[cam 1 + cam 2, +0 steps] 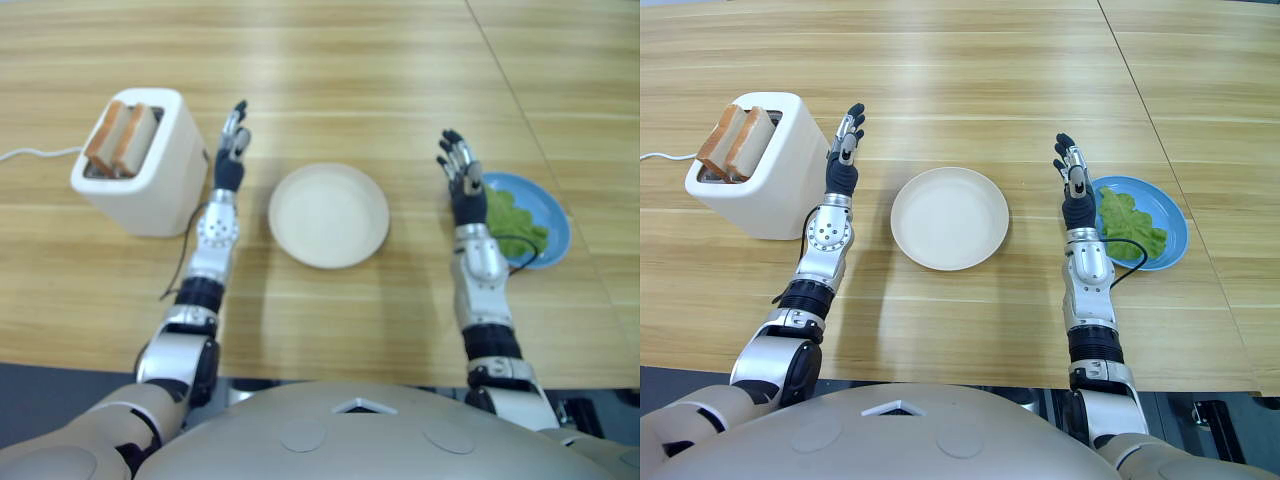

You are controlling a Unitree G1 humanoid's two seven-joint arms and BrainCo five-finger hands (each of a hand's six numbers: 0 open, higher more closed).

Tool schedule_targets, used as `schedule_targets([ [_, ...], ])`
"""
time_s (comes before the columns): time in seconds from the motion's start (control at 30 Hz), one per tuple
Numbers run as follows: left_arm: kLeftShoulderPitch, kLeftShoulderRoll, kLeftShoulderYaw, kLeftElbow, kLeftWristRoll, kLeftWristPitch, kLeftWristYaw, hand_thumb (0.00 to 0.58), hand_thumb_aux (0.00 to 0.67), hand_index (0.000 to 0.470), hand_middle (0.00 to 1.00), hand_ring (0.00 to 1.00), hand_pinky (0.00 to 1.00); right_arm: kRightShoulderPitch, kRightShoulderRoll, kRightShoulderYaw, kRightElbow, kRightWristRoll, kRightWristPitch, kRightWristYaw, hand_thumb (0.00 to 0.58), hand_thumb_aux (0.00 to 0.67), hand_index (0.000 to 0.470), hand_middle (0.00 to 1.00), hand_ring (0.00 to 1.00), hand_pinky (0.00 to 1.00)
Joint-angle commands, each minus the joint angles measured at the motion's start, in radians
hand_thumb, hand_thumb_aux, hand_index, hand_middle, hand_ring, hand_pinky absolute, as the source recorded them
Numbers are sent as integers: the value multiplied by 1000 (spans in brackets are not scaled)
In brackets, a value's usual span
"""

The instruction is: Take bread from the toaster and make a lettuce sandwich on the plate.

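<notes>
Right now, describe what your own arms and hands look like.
The left forearm and right forearm are rounded silver-grey shells with black bands at the joints. The left hand and right hand are black with pale grey finger segments. A thin black cable loops beside each wrist. The left forearm carries a round disc with small dark dots.

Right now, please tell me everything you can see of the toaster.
The toaster is a white, boxy appliance with a smooth shell, standing upright on the wooden table at the robot's left. Two toasted bread slices stand in its top slots, sticking out. A white cord leaves its left side. The left hand is beside it, not visibly touching.
</notes>
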Motion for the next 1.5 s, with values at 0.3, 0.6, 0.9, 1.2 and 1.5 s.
schedule_targets([
  [0.3, 5, -1, 5, 8, -30, 28, -27, 0, 0, 0, 0, 0, 0, 8, -1, 6, -6, -9, 18, 5, 0, 0, 0, 0, 0, 0],
  [0.6, 136, 93, 25, -741, -81, 214, -158, 0, 0, 0, 0, 0, 0, 20, 1, 7, -18, -14, 24, 3, 0, 0, 0, 0, 0, 0],
  [0.9, 247, 631, 481, -917, 29, 468, -289, 0, 0, 0, 0, 0, 0, 37, 15, 8, -41, -23, 30, -12, 0, 0, 0, 0, 0, 0],
  [1.2, 393, 797, 329, -490, 419, 588, -166, 0, 0, 0, 0, 0, 0, 19, 23, 14, -26, -28, 30, -13, 0, 0, 0, 0, 0, 0],
  [1.5, 346, 781, 203, -404, 465, 692, -186, 0, 0, 0, 0, 0, 0, 23, 11, 6, -25, -25, 30, -7, 0, 0, 0, 0, 0, 0],
])
